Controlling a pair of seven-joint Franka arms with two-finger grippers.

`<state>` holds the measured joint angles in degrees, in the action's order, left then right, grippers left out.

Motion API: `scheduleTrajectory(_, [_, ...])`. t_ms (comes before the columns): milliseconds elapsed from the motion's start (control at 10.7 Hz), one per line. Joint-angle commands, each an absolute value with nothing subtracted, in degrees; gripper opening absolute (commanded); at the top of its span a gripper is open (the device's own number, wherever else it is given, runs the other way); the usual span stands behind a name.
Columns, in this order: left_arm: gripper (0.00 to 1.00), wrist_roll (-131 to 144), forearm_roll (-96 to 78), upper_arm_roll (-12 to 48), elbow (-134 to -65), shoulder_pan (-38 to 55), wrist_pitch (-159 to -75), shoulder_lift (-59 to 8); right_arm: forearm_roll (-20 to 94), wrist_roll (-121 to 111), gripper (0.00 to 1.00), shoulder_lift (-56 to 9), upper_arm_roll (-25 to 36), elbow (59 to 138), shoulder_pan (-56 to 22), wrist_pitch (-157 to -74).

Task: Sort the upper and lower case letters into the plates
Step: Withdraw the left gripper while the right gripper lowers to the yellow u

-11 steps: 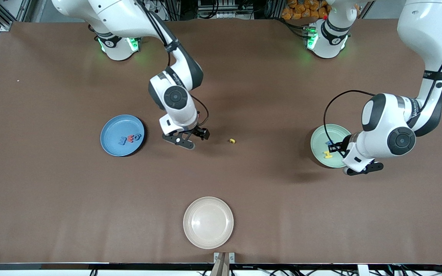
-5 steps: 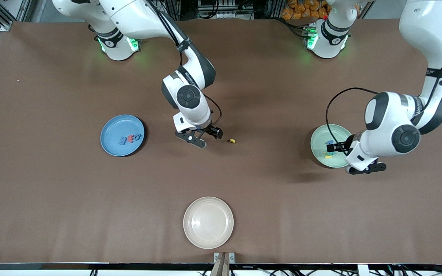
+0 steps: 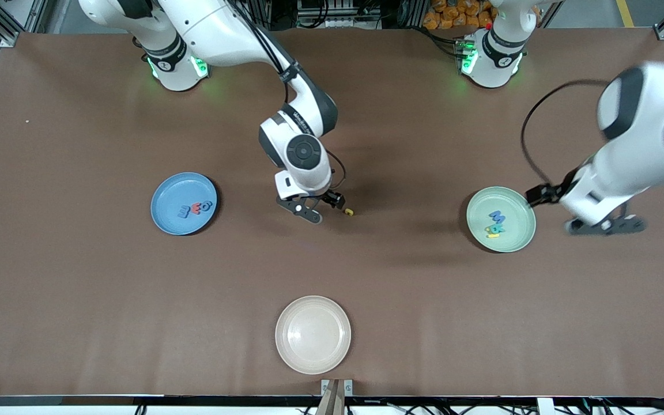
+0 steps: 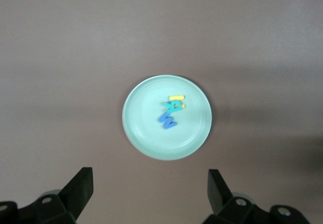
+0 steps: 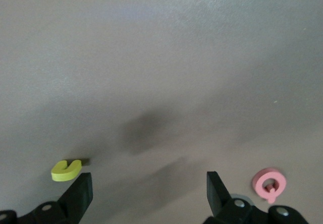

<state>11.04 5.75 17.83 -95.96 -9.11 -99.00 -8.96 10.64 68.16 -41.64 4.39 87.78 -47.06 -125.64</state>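
The yellow letter (image 3: 349, 212) lies flat on the bare table (image 3: 78, 300), between the two plates, and the right gripper (image 3: 319, 208) hangs low over the table just beside it, fingers spread wide with nothing between them. In the right wrist view the yellow letter (image 5: 66, 170) sits just outside one fingertip (image 5: 81, 191), not yet between the pair, so I'd judge the next move needs a small shift toward the left arm's end of the table to straddle it. It's a curved hook shape; its long axis I can't call for certain. A pink letter (image 5: 269, 183) also shows by the other fingertip there.

The right arm reaches out from its base, elbow bent, wrist pointing down at the table. It's clearly the lower arm.

The left gripper (image 3: 604, 226) is up over the table beside the mint plate (image 3: 521, 239), jaws wide and empty, arm blurred. That plate holds blue, teal and yellow letters (image 3: 495, 224). The blue plate (image 3: 165, 199) carries blue and red letters (image 3: 195, 208). A cream plate (image 3: 312, 357) sits nearest the camera.
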Motion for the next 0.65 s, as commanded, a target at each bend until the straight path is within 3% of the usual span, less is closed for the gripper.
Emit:
scheduleTrajectory(0, [1.0,10.1,6.24,17.4,-88.19,-8.79,-89.86,-8.0,11.43,73.72,1.0,-44.47,4.92,83.67,-47.55,-124.19])
scheduleTrajectory(374, [1.0,9.76,6.59,17.23,-86.75,-8.61,-87.89,-1.07,11.43,73.92,1.0,-45.7,4.92,80.86,-47.55,-125.06])
scheduleTrajectory(561, [1.0,9.41,5.98,13.92,-86.93,-7.31,-86.84,0.61,11.43,74.0,1.0,-46.49,4.92,80.95,-48.07,-131.01])
